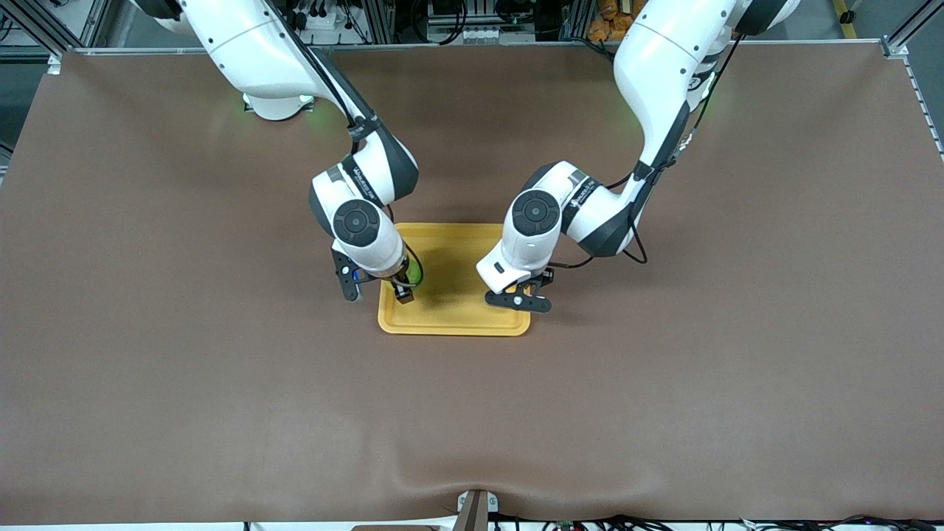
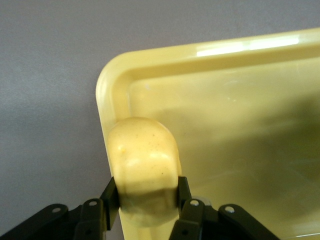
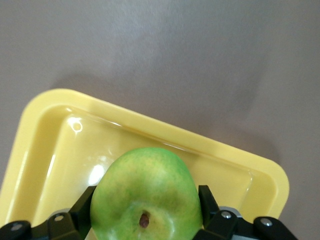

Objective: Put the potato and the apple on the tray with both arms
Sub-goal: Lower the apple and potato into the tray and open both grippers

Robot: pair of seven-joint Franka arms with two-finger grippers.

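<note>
The yellow-orange tray (image 1: 457, 313) lies mid-table. My right gripper (image 1: 405, 285) is over the tray's end toward the right arm and is shut on the green apple (image 1: 414, 276). In the right wrist view the apple (image 3: 147, 192) sits between the fingers (image 3: 208, 200), stem dimple up, just above the tray floor (image 3: 55, 150). My left gripper (image 1: 520, 296) is over the tray's rim at the left arm's end and is shut on the potato (image 2: 143, 160). In the left wrist view the potato hangs over the rim near a corner of the tray (image 2: 225, 120). The potato is hidden under the hand in the front view.
The brown table mat (image 1: 221, 369) spreads wide around the tray. A small bracket (image 1: 476, 509) sits at the table's edge nearest the front camera.
</note>
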